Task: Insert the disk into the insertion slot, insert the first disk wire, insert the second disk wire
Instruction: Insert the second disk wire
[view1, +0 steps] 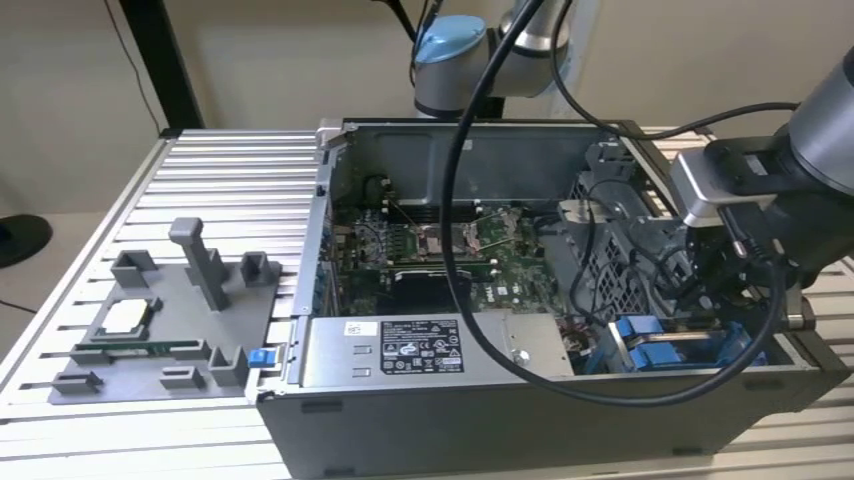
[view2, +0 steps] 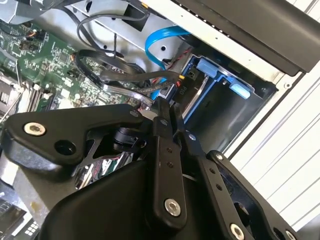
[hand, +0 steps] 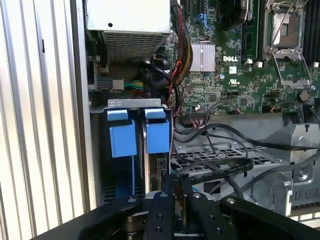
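Hand (view2: 167, 112) hangs just above the insertion slot (hand: 135, 165), its fingers pressed together on what looks like a thin dark wire. Disk (hand: 161, 170) already sits inside that slot, behind 2 blue clips; wiring appears unfinished.

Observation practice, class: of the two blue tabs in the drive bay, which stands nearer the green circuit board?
The blue tab on the circuit board side; the other tab sits by the case's outer wall.
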